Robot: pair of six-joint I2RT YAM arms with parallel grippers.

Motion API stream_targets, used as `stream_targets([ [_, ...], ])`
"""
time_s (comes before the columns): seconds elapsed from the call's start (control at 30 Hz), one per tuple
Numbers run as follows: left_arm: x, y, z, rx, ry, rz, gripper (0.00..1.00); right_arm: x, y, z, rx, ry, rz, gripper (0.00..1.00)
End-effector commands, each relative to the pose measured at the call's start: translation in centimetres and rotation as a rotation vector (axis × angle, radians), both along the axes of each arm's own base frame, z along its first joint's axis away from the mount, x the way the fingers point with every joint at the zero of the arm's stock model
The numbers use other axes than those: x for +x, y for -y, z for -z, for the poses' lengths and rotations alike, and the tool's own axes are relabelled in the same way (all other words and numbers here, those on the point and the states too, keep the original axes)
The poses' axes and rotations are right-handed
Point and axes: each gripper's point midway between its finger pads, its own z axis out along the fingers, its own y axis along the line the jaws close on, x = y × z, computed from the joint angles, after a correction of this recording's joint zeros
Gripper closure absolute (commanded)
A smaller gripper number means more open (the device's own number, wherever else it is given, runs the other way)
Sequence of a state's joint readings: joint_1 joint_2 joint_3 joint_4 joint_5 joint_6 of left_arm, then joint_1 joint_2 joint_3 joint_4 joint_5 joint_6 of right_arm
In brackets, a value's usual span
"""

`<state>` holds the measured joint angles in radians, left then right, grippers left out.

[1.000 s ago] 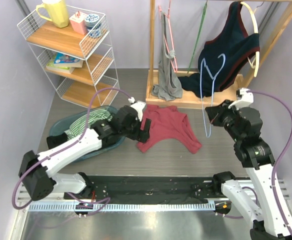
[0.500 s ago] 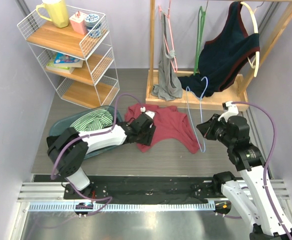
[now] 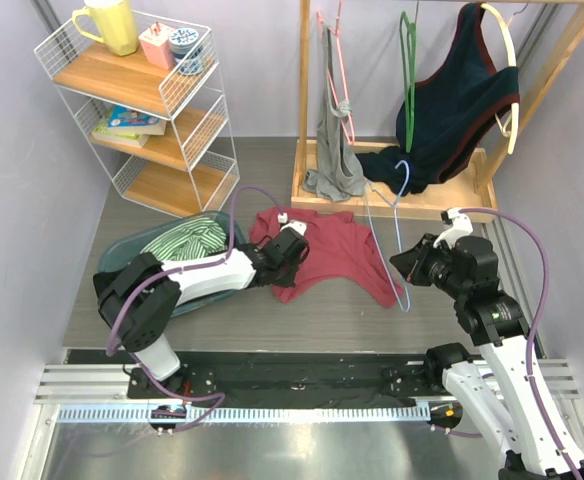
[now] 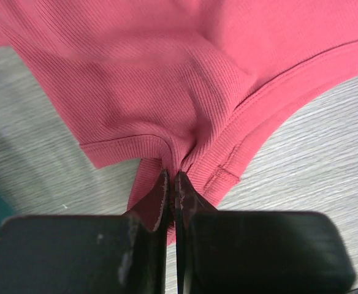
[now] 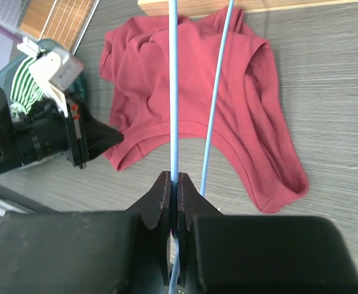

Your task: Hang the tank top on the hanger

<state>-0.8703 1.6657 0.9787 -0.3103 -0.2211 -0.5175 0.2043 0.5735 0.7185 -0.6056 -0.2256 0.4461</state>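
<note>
Holding tank top, teal basin (image 3: 144, 242) with striped cloth just beside

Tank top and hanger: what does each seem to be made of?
The tank top looks like soft ribbed knit fabric, matte: fine ribs, stitched hems and loose folds show. The hanger looks like thin wire with a smooth light-blue surface, straight and slender; whether it is coated metal or plastic, I cannot tell.

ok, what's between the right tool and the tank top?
Just the hanger the right tool grips, wires reaching over the tank top, and bare floor below. Right wrist view shows it.
</note>
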Motion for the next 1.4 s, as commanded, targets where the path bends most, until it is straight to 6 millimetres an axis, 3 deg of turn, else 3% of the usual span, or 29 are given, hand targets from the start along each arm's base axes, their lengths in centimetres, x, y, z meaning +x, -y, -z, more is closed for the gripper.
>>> stream_targets([
  [0.0, 2.3, 1.0, -5.7, -0.071, 0.126, -0.028, 1.00, -0.5, -1.2, -1.1, 0.012, 0.048, -0.093, 0.99],
  [0.03, 2.9, 1.1, -7.3, -0.099, 0.153, -0.036, 1.00, -0.7, -1.4, -1.0, 0.011, 0.046, -0.113, 0.99],
  [0.17, 4.4, 0.4, -9.5, -0.163, 0.155, -0.053, 1.00, -1.4, -2.6, -0.5, 0.043, 0.028, -0.190, 0.99],
  [0.37, 7.4, -1.6, -9.5, -0.264, 0.091, -0.113, 1.00, -2.8, -4.1, -0.5, 0.071, 0.020, -0.302, 0.99],
  [0.47, 8.3, -1.1, -9.5, -0.344, 0.051, -0.095, 1.00, -3.7, -4.8, -0.7, 0.087, 0.014, -0.364, 0.99],
  [0.73, 11.5, -2.8, -9.9, -0.365, 0.041, -0.139, 1.00, -6.2, -6.3, -1.5, 0.087, 0.014, -0.496, 0.99],
  [0.93, 12.5, -3.9, -10.9, -0.395, 0.057, -0.155, 1.00, -7.3, -7.4, -1.2, 0.086, -0.005, -0.568, 0.99],
  [1.37, 11.4, -4.3, -13.5, -0.434, 0.116, -0.061, 1.00, -8.3, -8.8, -0.8, 0.106, -0.036, -0.657, 0.99],
])
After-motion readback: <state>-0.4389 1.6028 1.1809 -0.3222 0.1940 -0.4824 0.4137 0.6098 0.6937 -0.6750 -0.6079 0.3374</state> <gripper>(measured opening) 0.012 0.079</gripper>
